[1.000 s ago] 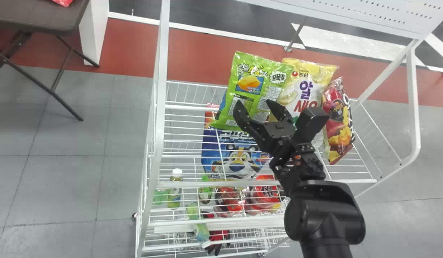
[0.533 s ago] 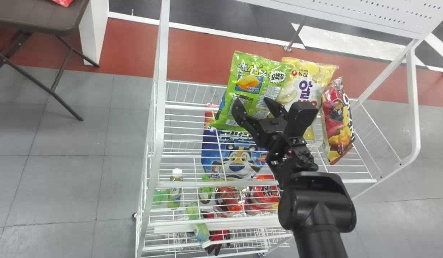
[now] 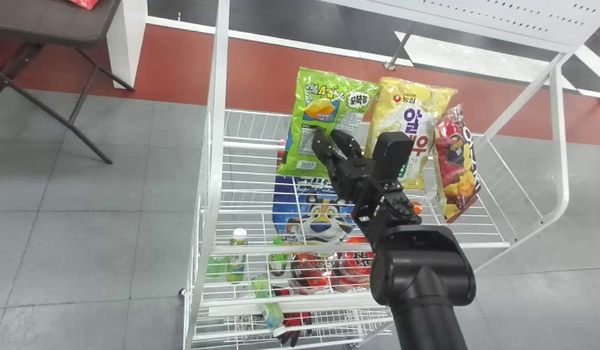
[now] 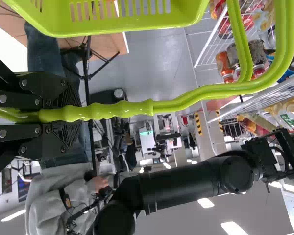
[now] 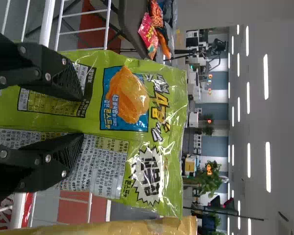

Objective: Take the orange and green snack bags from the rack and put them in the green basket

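In the head view my right gripper (image 3: 329, 138) is at the front face of the green snack bag (image 3: 324, 107), which stands leaning on the rack's top shelf. The right wrist view has the right gripper (image 5: 83, 117) partly open, its two fingers apart over the printed face of the green bag (image 5: 161, 107). A sliver of an orange-red package (image 3: 281, 156) peeks out behind the green bag's left edge. In the left wrist view, my left gripper (image 4: 63, 122) is shut on the handle (image 4: 117, 109) of the green basket (image 4: 137, 28).
Beside the green bag stand a yellow bag (image 3: 411, 116) and a red bag (image 3: 457, 160). A blue tiger bag (image 3: 319, 214) is below. White posts (image 3: 217, 121) frame the rack; a brown table (image 3: 52, 24) stands at the far left.
My right gripper has moved left and its fingers have come closer together. The green bag has shifted left, opening a gap beside the yellow bag.
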`<state>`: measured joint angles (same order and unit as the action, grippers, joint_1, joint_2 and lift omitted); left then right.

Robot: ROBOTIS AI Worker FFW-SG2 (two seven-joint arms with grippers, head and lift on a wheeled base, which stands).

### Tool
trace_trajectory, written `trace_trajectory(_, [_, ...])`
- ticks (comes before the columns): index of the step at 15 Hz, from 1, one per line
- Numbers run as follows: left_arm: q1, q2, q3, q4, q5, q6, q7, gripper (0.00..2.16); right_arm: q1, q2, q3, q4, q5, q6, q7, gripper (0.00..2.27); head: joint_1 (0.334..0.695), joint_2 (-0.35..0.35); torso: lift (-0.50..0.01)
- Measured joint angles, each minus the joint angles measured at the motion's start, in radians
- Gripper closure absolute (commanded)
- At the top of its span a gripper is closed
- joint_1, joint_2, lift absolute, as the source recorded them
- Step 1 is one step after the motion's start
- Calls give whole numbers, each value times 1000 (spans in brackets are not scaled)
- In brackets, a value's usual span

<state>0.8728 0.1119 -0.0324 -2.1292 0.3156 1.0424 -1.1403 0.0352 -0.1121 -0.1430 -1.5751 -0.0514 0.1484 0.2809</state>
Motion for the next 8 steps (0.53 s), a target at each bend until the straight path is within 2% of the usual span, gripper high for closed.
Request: trace_trajectory(8, [-5,0,1,-2,-1,3,1,2148,96,-22,-14,-129,-47,-47,6,2246,695,-350,0])
